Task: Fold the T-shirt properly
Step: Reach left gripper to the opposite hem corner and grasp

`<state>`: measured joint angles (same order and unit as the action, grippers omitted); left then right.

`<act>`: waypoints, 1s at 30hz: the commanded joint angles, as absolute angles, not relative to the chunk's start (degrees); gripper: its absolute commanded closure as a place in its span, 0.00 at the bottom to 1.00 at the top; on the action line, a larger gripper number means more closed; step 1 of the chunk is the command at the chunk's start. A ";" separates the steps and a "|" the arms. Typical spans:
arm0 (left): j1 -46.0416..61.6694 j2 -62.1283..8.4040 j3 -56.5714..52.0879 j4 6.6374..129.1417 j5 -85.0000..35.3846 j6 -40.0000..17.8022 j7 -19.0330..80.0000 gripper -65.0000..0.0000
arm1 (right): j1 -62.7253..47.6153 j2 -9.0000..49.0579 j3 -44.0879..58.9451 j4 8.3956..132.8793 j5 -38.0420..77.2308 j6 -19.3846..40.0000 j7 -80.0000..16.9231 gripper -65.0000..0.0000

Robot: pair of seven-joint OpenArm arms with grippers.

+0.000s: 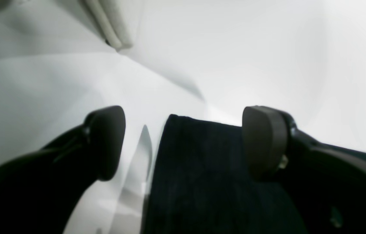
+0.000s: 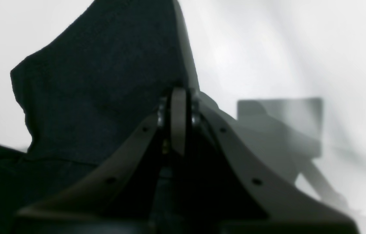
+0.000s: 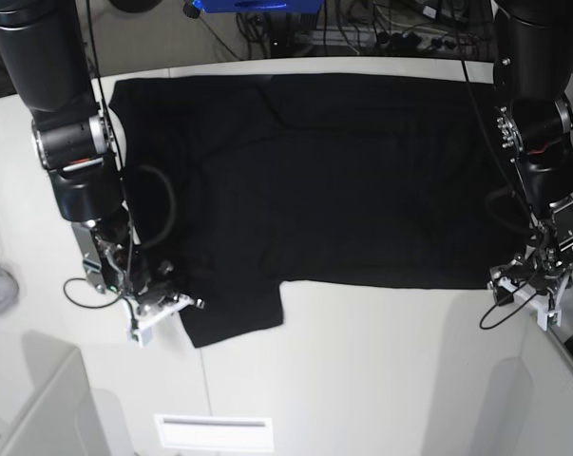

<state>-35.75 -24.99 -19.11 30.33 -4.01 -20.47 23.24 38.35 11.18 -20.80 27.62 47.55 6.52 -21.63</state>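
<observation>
From the left wrist camera, the left hand [image 1: 183, 143] stands wide open, its two dark pads well apart, and a corner of the black T-shirt [image 1: 202, 175] reaches up between them, lying flat on the white desk [image 1: 267, 58]; the cloth runs close by the pad on the picture's right, though whether it touches that pad cannot be told. From the right wrist camera, the right hand [image 2: 179, 120] is closed tight, pads pressed together, with a fold of the T-shirt [image 2: 98, 81] rising just behind and to the picture's left of the fingertips; cloth appears pinched there, but the grip itself is hidden by the fingers. In the base view the T-shirt [image 3: 343, 180] is spread broadly across the far half of the desk [image 3: 362, 380], plain black side up, with one sleeve hanging toward the near edge. The right hand [image 3: 158, 302] sits at that sleeve's edge on the picture's left; the left hand [image 3: 543, 285] sits at the shirt's near corner on the picture's right.
</observation>
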 commanded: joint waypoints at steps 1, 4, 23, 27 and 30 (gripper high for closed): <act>-37.93 -26.15 -18.42 30.37 -4.35 -19.91 21.76 0.17 | 40.04 11.56 -20.70 28.18 47.43 6.55 -21.49 1.00; -39.78 -26.15 -17.71 27.47 -4.35 -19.47 21.67 0.17 | 40.04 11.56 -20.70 28.18 47.43 6.64 -21.49 1.00; -39.08 -25.98 -17.27 18.15 -4.44 -19.30 15.16 0.17 | 39.96 11.74 -20.70 28.53 47.43 6.64 -21.49 1.00; -39.08 -25.80 -17.27 18.24 -4.70 -19.30 15.25 0.17 | 39.96 11.74 -20.70 28.53 47.43 6.64 -21.49 1.00; -39.08 -25.71 -17.27 18.24 -4.70 -19.38 15.25 0.28 | 39.96 11.74 -20.70 28.53 47.43 6.64 -21.49 1.00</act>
